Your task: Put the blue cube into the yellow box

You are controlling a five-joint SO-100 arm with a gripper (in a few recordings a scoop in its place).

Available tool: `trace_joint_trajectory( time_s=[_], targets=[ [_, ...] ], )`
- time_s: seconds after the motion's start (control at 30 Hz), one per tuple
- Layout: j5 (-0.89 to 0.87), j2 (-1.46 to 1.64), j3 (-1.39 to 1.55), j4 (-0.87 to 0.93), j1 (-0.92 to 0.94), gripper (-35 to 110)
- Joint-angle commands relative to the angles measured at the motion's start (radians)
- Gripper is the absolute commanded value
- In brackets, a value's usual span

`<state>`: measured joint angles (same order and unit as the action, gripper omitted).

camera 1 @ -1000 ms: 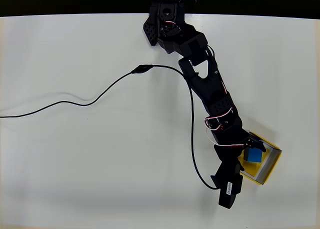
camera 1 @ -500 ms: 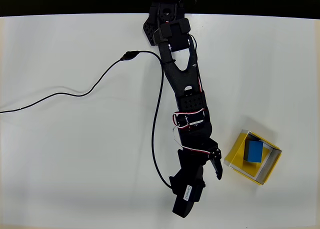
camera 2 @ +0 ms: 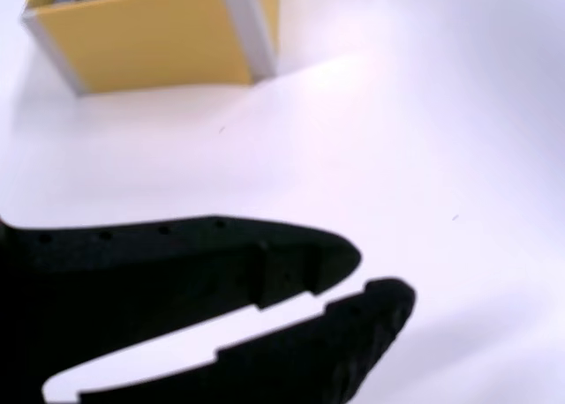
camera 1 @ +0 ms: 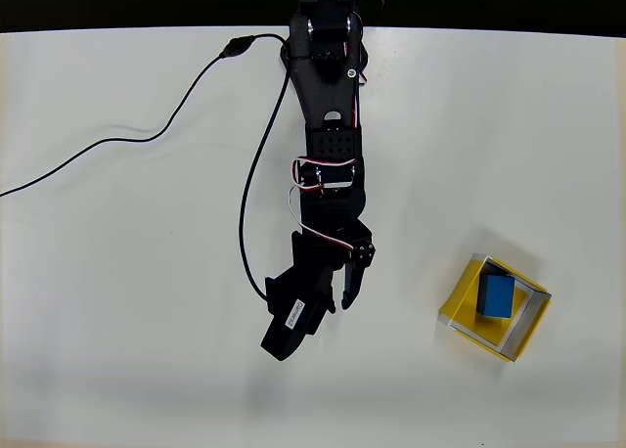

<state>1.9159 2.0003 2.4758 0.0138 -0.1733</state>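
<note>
Swinging away since the earlier frames, the arm (camera 1: 328,174) now reaches toward 6 o'clock from its base in the overhead view, well apart from the yellow box (camera 1: 528,321) where it stood a second ago. The blue cube (camera 1: 496,295) sits inside that box, toward 4 o'clock on the white table (camera 1: 117,321). The gripper (camera 2: 371,276) holds nothing, its jaws nearly together with a thin gap. A small white label (camera 1: 293,316) on the wrist camera is too small to read.
</note>
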Motion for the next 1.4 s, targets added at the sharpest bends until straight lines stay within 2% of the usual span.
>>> trace_joint_trajectory(
  time_s=[0.0,0.1,0.33,0.63,0.8,1.13,1.37],
  targets=[
    [0.029,0.262,0.152,-0.043,0.002,2],
    [0.032,0.416,0.296,-0.02,-0.009,0],
    [0.012,0.752,0.503,0.17,-0.014,0],
    [-0.051,1.085,0.664,0.58,0.058,0],
    [-0.101,1.25,0.669,0.882,0.074,0],
    [-0.221,1.336,0.669,1.289,0.087,0],
    [-0.272,1.344,0.669,1.345,0.117,0]
  ],
)
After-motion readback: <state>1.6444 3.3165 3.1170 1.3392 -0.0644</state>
